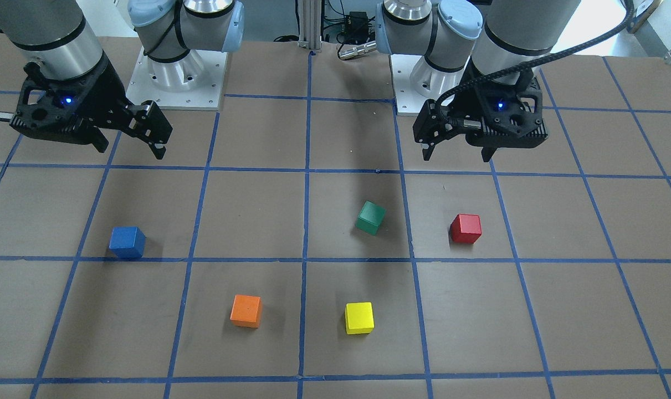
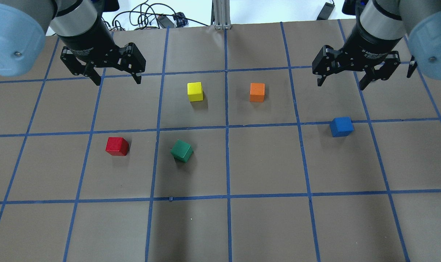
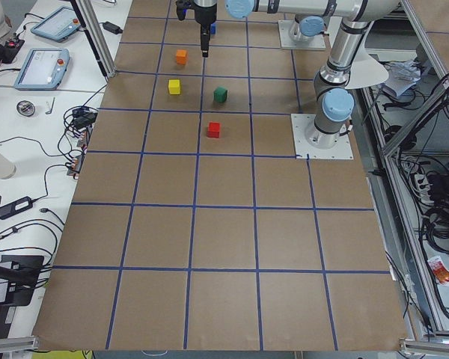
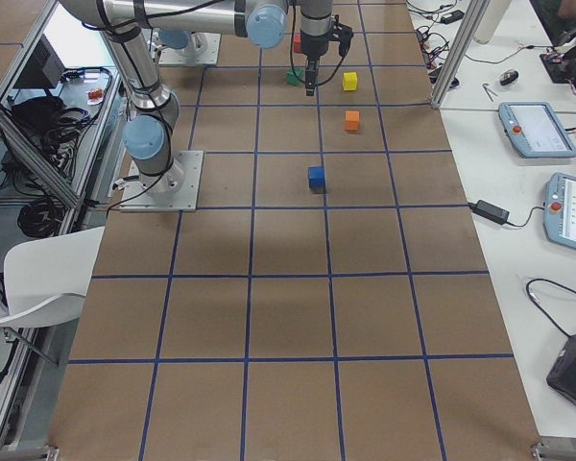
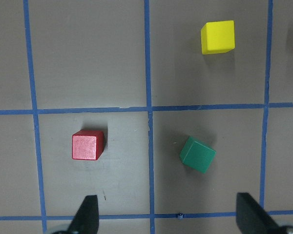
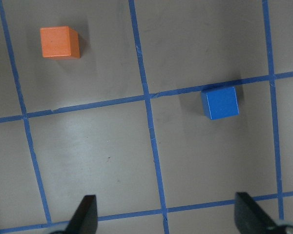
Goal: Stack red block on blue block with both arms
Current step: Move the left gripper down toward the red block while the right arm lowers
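Note:
The red block (image 2: 117, 146) sits on the brown table at the left. It also shows in the front view (image 1: 466, 228) and the left wrist view (image 5: 88, 145). My left gripper (image 2: 117, 82) is open and empty, above the table beyond the red block, also seen in the front view (image 1: 457, 158). The blue block (image 2: 341, 126) sits at the right and shows in the front view (image 1: 127, 242) and the right wrist view (image 6: 220, 103). My right gripper (image 2: 340, 85) is open and empty, above the table beyond the blue block, also seen in the front view (image 1: 130, 152).
A dark green cube (image 2: 181, 150) lies turned at an angle, to the right of the red block. A yellow cube (image 2: 195, 91) and an orange cube (image 2: 257, 92) sit in the far middle. Blue tape lines grid the table. The arm bases (image 1: 174, 88) stand at the robot's edge.

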Available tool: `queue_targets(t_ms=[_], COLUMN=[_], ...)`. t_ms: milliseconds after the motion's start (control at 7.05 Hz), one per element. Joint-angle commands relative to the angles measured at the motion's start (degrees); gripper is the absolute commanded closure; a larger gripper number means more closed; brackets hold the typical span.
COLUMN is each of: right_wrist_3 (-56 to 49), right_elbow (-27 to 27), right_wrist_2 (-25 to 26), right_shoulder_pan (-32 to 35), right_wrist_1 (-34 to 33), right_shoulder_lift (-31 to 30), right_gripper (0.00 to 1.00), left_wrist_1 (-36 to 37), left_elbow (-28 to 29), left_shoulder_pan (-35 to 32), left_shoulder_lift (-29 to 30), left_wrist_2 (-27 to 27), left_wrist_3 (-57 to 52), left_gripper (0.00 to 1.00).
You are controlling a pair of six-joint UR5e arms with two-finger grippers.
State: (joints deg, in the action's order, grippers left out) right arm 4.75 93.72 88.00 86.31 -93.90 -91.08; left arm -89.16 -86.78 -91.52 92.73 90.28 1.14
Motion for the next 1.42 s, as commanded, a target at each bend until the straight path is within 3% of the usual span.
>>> queue_targets(t_ms=[0,284,709,993,1276], right_wrist_3=[-0.09,0.0,0.09,0.44,0.44], right_elbow=[-0.38,-0.47,-1.87,-2.05,-0.92], right_wrist_2=[0.76,0.06,-0.02,-0.11,-0.03], right_shoulder_pan=[0.0,0.17,0.61,0.79,0.79], right_wrist_1=[0.3,2.65,12.65,13.22,14.35], right_shoulder_lift=[-0.24,-1.29,-3.92,-6.65,-9.46], right_gripper=[0.0,0.0,0.0,0.0,0.0], left_wrist_1=[-0.05,-0.31,0.82,1.61,3.9], left_elbow=[-0.31,-1.28,-5.22,-7.16,-9.79], left_shoulder_pan=[-0.32,-0.32,1.77,9.22,11.45], left_shoulder_lift=[-0.09,-0.18,0.96,3.59,6.23], left_wrist_2=[0.07,0.16,0.42,0.6,0.77], left_wrist_3=[0.0,0.0,-0.96,-7.96,-9.4], left_gripper=[0.0,0.0,0.0,0.0,0.0])
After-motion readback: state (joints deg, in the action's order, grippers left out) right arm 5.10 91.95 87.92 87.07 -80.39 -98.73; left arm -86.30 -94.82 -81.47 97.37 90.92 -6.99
